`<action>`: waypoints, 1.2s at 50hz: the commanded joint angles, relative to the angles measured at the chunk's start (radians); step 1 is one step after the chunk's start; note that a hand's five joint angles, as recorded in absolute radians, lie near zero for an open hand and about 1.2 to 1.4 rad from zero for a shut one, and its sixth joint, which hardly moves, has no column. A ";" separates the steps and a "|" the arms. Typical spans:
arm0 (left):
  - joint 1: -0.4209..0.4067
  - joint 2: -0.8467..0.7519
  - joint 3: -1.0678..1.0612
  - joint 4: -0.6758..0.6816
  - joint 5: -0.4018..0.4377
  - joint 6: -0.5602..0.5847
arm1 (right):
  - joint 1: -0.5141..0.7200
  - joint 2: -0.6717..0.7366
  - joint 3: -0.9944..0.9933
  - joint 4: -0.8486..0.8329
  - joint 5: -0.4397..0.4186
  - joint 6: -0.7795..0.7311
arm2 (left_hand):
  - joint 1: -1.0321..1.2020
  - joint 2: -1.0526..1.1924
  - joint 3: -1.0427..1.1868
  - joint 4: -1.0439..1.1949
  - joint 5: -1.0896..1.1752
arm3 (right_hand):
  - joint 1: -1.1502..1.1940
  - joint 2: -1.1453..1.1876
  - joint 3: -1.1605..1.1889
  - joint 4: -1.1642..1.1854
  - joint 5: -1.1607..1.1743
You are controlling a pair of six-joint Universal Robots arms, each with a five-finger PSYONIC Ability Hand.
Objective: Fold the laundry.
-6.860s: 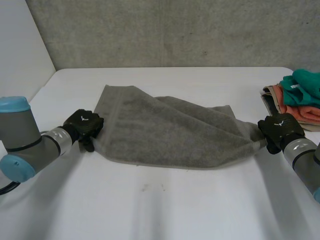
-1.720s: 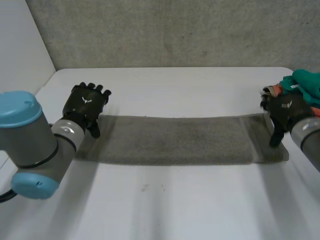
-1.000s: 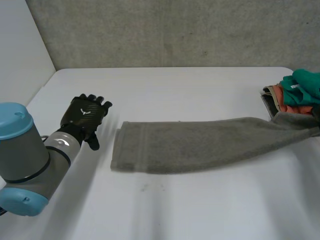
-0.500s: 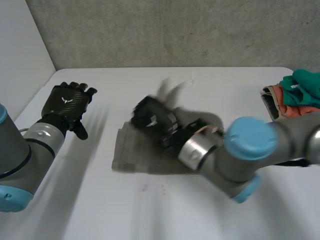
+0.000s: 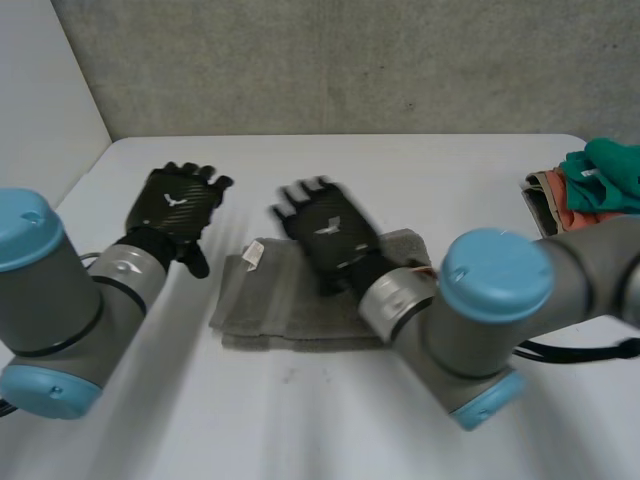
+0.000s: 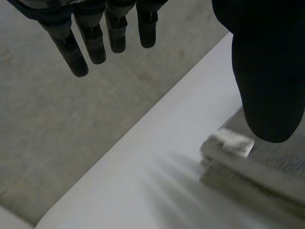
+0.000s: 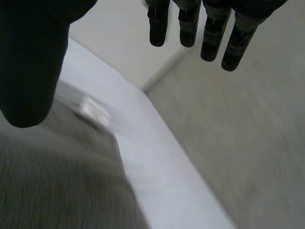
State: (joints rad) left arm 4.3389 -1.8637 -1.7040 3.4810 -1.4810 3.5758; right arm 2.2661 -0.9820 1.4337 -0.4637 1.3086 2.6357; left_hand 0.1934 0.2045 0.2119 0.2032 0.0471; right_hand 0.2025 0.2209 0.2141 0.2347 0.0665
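Observation:
A grey towel (image 5: 290,305) lies folded over itself on the white table (image 5: 450,165), with a white tag (image 5: 252,255) at its left end. My right hand (image 5: 327,228) hovers over the towel's middle, fingers spread and straight, holding nothing. My left hand (image 5: 180,205) is open just left of the towel, apart from it. In the left wrist view the towel's stacked edge (image 6: 267,167) and tag (image 6: 233,141) lie below my thumb (image 6: 267,71). The right wrist view has the towel (image 7: 57,186) under my palm, beneath my thumb (image 7: 28,62), and the tag (image 7: 93,110) near its corner.
A pile of folded clothes (image 5: 590,195), teal on orange and beige, sits at the table's right edge. My right arm (image 5: 480,310) reaches across the front right of the table. A grey wall stands behind the table's far edge.
My right hand swept the towel's right end over to the left and let go; the towel now lies doubled. The right hand has opened. My left hand shifted back toward the towel.

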 commanded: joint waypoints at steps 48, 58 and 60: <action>0.024 0.044 -0.022 -0.007 -0.002 -0.092 | 0.147 0.079 -0.148 0.166 0.107 0.077 | -0.019 -0.030 -0.037 -0.029 -0.047 | -0.028 -0.046 -0.040 -0.060 -0.066; -0.139 -0.047 0.086 -0.022 -0.012 -0.225 | -0.025 -0.043 -0.154 0.305 0.089 0.503 | -0.012 -0.023 -0.031 -0.022 -0.040 | -0.028 -0.046 -0.040 -0.060 -0.066; -0.147 -0.058 0.092 -0.042 -0.012 -0.244 | -0.056 -0.015 -0.180 0.361 0.080 0.503 | -0.012 -0.023 -0.031 -0.022 -0.040 | -0.028 -0.046 -0.040 -0.060 -0.066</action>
State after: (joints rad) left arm 4.2739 -1.8596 -1.6640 3.4716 -1.4886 3.4267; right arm 2.3080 -0.9950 1.2911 -0.2480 1.4258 3.0412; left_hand 0.1934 0.2045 0.2119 0.2032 0.0471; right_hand 0.2025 0.2230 0.2155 0.2343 0.0665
